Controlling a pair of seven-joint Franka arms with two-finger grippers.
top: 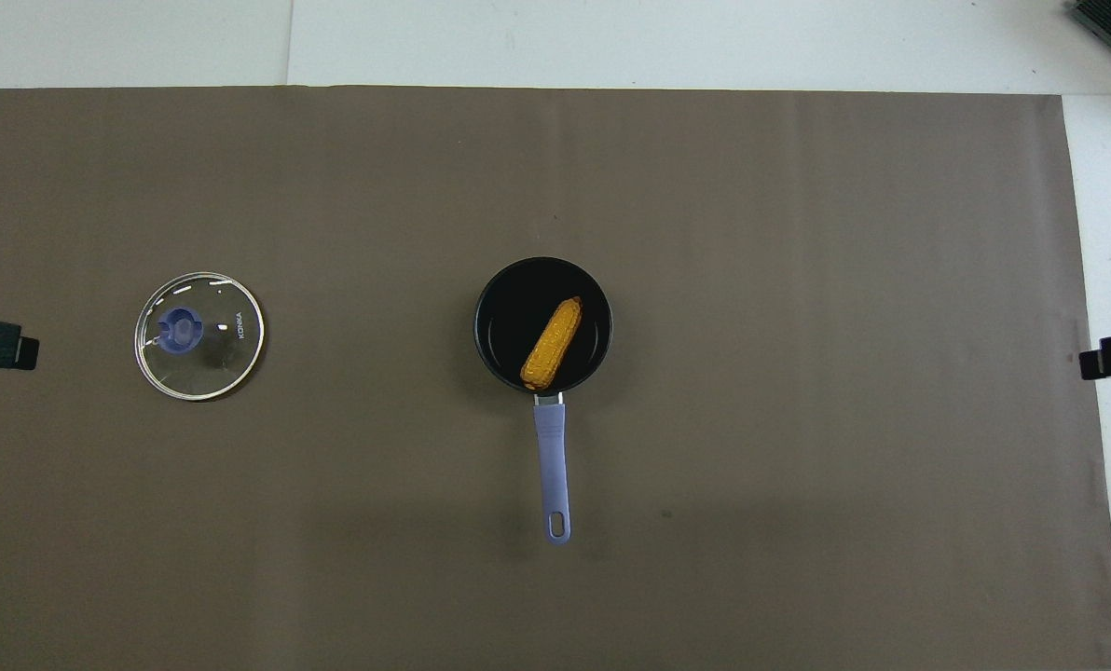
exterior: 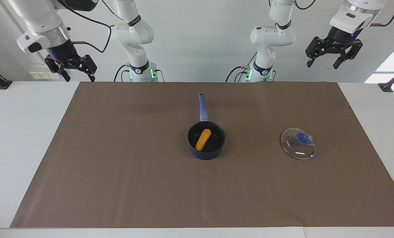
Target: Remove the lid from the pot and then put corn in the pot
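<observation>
The left gripper (exterior: 332, 61) hangs high in the air with its fingers spread and empty, over the left arm's end of the counter (exterior: 25, 138), and the right gripper (exterior: 74, 70) hangs likewise spread and empty over the right arm's end. On the brown mat (exterior: 117, 172) the lid (exterior: 298, 143) lies flat toward the left arm's end, knob up, with "KONKA" printed on its glass. Well apart from it, mid-mat, the pot (exterior: 206, 141) stands uncovered, handle pointing toward the robots, with the corn (exterior: 203, 139) lying slantwise inside it.
</observation>
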